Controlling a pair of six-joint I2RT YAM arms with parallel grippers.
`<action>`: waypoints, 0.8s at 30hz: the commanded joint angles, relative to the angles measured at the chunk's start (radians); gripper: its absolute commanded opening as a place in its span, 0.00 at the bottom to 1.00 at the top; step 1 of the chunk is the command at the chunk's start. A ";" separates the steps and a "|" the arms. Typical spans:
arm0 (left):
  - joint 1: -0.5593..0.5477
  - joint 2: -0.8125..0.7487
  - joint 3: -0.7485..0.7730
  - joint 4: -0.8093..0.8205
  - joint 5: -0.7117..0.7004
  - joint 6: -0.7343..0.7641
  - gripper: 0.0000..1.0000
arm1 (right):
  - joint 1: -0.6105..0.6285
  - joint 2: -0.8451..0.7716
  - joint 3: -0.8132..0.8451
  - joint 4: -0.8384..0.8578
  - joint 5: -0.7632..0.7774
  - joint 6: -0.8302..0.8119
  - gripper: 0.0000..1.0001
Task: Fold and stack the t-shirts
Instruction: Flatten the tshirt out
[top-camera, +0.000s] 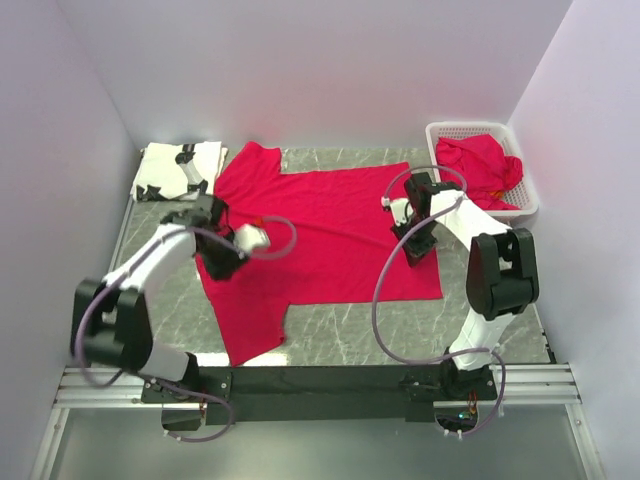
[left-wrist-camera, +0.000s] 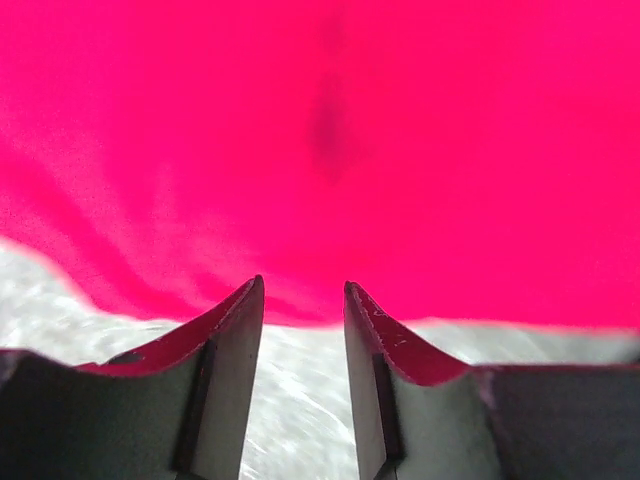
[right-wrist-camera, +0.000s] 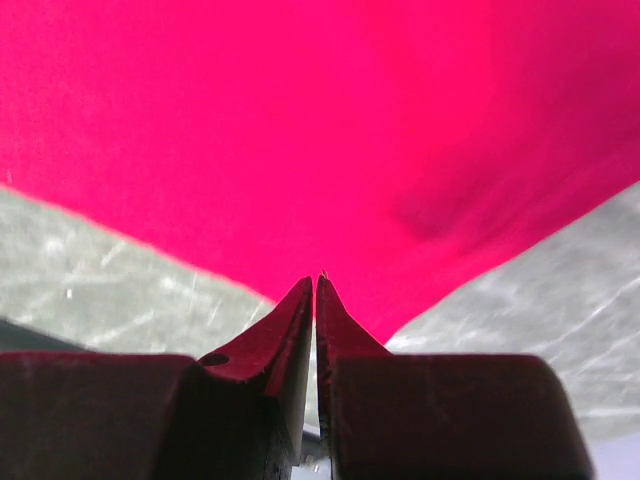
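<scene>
A bright red t-shirt (top-camera: 320, 225) lies spread flat on the marble table. My left gripper (top-camera: 218, 262) is at its left edge. In the left wrist view this gripper (left-wrist-camera: 302, 290) is open, with bare table between the fingers and the shirt's edge (left-wrist-camera: 330, 150) just past the tips. My right gripper (top-camera: 416, 248) is at the shirt's right edge. In the right wrist view it (right-wrist-camera: 316, 282) is shut, and the red cloth (right-wrist-camera: 330, 130) narrows to a point at the jaws. A folded white t-shirt with a black pattern (top-camera: 180, 170) lies at the back left. Another red t-shirt (top-camera: 478, 165) lies in the basket.
A white lattice basket (top-camera: 432, 131) stands at the back right against the wall. Walls close the table in on the left, back and right. The black base rail (top-camera: 320, 380) runs along the near edge. Bare marble (top-camera: 350, 335) shows in front of the shirt.
</scene>
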 joint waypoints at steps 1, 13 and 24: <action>0.101 0.116 0.096 0.155 0.049 -0.093 0.44 | 0.003 0.059 0.048 0.037 0.001 0.015 0.12; 0.144 0.205 -0.070 0.171 0.001 -0.012 0.44 | 0.011 0.119 -0.091 0.059 0.035 -0.002 0.11; 0.146 0.007 -0.167 -0.136 0.106 0.132 0.42 | 0.066 -0.062 -0.211 -0.065 -0.061 -0.070 0.16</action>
